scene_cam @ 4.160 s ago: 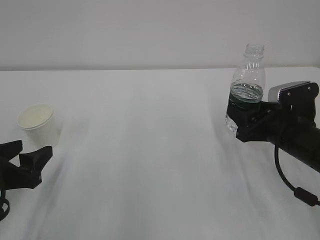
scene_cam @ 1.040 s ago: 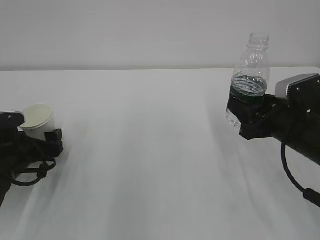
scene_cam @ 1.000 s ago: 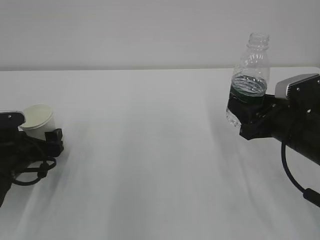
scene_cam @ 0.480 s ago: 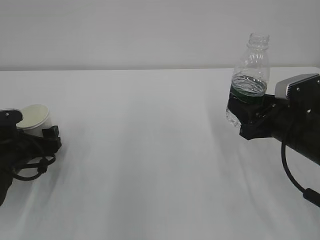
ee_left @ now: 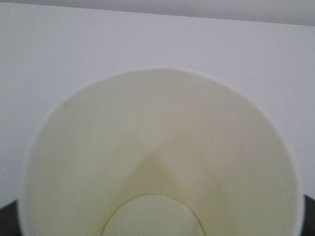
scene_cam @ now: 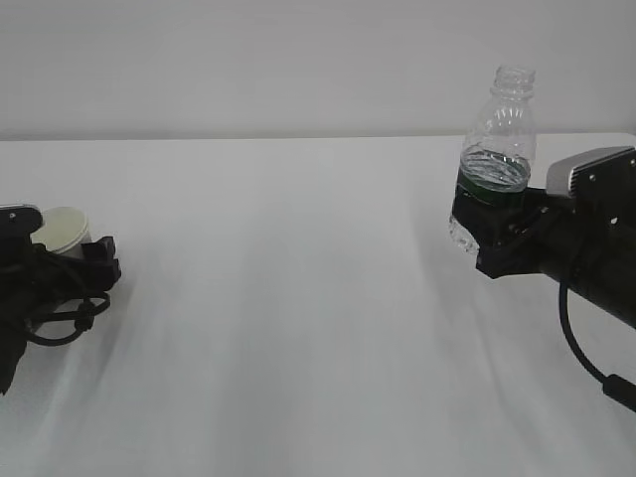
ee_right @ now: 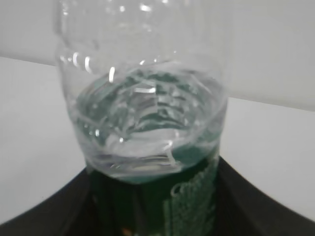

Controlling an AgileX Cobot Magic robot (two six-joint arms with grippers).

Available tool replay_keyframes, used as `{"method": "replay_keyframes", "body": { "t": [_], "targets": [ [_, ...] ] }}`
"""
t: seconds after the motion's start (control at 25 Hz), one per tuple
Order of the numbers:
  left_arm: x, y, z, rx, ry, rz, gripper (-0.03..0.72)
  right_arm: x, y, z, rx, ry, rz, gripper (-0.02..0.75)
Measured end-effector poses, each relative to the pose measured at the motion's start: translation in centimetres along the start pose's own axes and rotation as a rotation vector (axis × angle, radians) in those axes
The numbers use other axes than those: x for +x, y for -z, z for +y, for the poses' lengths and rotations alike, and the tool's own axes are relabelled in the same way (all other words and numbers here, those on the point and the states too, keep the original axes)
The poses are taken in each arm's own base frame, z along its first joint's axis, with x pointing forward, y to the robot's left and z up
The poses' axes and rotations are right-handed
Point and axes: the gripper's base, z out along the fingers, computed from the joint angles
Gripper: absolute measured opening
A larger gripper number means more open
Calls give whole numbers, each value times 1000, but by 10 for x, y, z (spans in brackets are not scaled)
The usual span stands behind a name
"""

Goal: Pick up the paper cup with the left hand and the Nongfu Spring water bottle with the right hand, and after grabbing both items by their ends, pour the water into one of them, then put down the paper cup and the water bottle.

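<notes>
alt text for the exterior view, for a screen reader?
On the right, the right hand holds the Nongfu Spring water bottle upright above a white table, capless and partly filled with water. At the far left, the left hand sits around the paper cup, whose cream inside shows.

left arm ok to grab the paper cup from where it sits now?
Probably yes. The left gripper already sits around the paper cup, with nothing else near it on the table; the left wrist view looks straight into the cup. Whether the fingers touch it isn't visible.
</notes>
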Motion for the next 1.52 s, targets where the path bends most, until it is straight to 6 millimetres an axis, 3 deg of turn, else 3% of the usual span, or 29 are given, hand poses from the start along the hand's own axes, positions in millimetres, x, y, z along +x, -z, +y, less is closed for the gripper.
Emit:
{"method": "replay_keyframes", "body": {
  "t": [1.0,1.52],
  "targets": [
    [0,0,3,-35,16,-2,587,0,0,0,0,0,0,411],
    [-1,0,3,-28,13,-10,486,0,0,0,0,0,0,411]
  ]
}}
